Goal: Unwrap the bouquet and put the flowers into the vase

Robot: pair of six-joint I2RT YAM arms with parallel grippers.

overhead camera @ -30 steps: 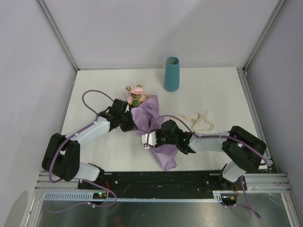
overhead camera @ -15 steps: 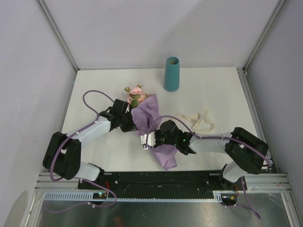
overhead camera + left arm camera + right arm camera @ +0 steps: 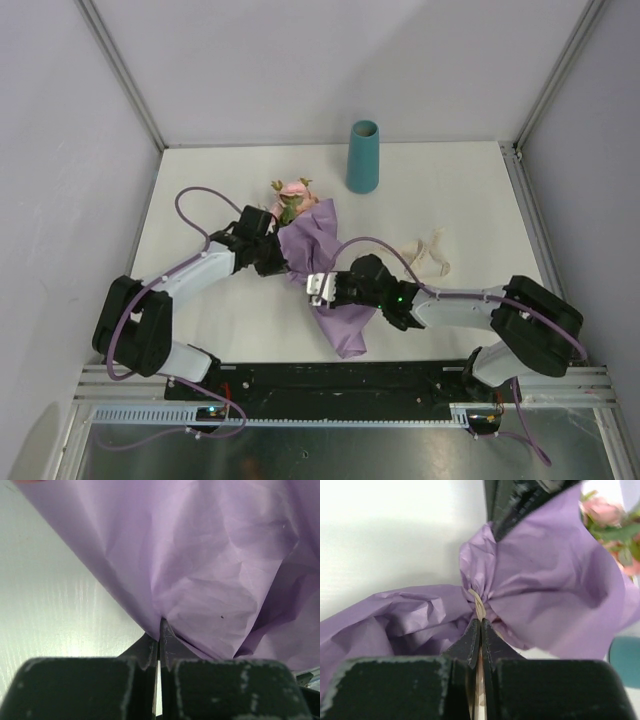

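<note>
1. Desk [image 3: 470, 190]: white, matte and rectangular. Pale walls [image 3: 300, 60] enclose it on three sides, with metal posts [image 3: 122, 72] rising from the far corners. A black mounting rail [image 3: 340, 380] runs along the near edge.
2. Vase [image 3: 363, 157]: teal, upright near the far edge, right of centre, apart from everything else.
3. Bouquet [image 3: 318, 240]: lies mid-desk, its lilac paper crumpled and its tail toward the near edge. The flowers [image 3: 293, 190] poke out of the far end, pointing to the left of the vase and well short of it.
4. Left pincer [image 3: 160, 632]: clenched on a fold of paper at the bouquet's left side.
5. Right pincer [image 3: 480, 626]: clenched on the cream tie [image 3: 478, 602] that cinches the paper's waist.
6. Loose cream ribbon [image 3: 428, 255]: lies flat on the desk, right of the bouquet, with its other end running to the tie in the right pincer.
</note>
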